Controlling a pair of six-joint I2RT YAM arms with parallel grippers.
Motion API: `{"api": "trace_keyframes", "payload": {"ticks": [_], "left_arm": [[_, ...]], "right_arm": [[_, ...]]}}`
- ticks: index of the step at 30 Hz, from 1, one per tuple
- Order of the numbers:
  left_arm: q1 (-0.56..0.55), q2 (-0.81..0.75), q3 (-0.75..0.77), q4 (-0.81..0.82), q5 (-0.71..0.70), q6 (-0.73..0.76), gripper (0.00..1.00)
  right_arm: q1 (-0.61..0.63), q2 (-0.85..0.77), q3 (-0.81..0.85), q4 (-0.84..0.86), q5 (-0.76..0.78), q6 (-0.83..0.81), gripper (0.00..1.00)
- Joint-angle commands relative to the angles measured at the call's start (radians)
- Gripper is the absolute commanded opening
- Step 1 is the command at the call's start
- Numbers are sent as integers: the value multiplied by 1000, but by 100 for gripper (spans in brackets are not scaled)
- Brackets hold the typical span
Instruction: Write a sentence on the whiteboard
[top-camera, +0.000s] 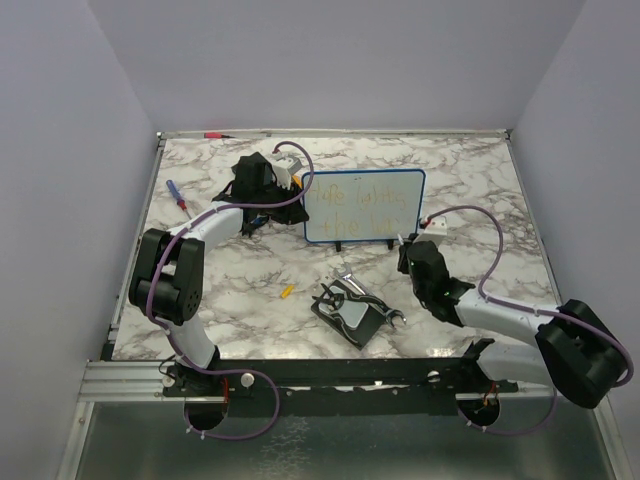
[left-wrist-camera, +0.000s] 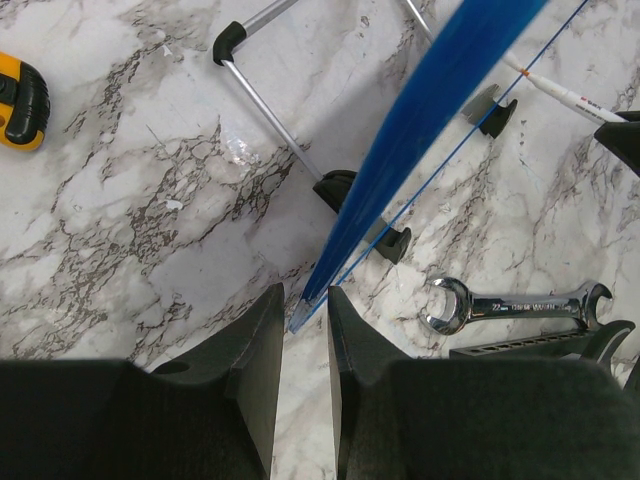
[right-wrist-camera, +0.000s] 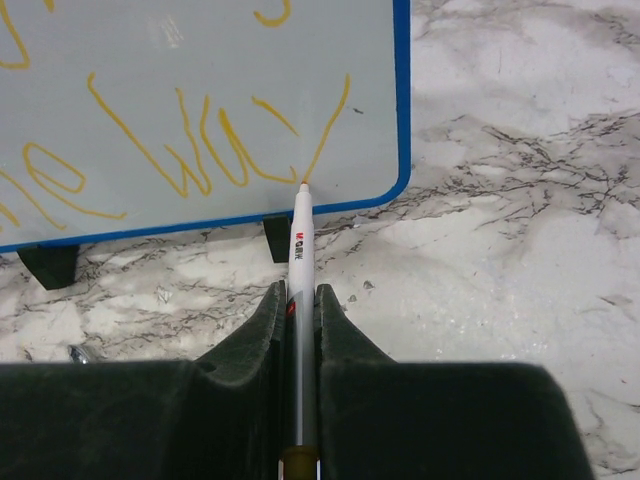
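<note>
The whiteboard (top-camera: 365, 205) stands upright on black feet at the middle back of the table, with a thin blue rim. The sentence (top-camera: 357, 207) runs across it in two faint orange-yellow lines; its last letters show in the right wrist view (right-wrist-camera: 190, 150). My left gripper (top-camera: 290, 195) is shut on the board's left edge, and the blue rim (left-wrist-camera: 430, 100) runs down between its fingertips (left-wrist-camera: 305, 295). My right gripper (top-camera: 410, 248) is shut on a white marker (right-wrist-camera: 300, 235). The marker's tip touches the board (right-wrist-camera: 200, 70) near its lower right corner, at the end of a stroke.
A black square pad (top-camera: 350, 312) with a wrench (left-wrist-camera: 510, 305) and other metal tools lies in front of the board. A small orange cap (top-camera: 287, 291) lies to their left. A blue-and-red screwdriver (top-camera: 177, 198) lies at the far left. A yellow-black tool (left-wrist-camera: 20, 100) lies behind the board.
</note>
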Motion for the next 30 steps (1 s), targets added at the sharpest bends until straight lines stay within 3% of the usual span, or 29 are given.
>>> {"api": "trace_keyframes", "payload": {"ticks": [1, 9, 22, 30], "left_arm": [[-5, -21, 12, 12, -10, 11, 25], [-5, -21, 13, 12, -12, 11, 25], [-5, -26, 9, 12, -19, 9, 25], [-4, -28, 8, 12, -18, 9, 25]], "right_arm": [[-4, 34, 27, 1, -56, 26, 0], [-4, 69, 45, 14, -100, 27, 0], [-21, -230, 79, -211, 105, -49, 0], [-162, -242, 24, -176, -165, -31, 1]]}}
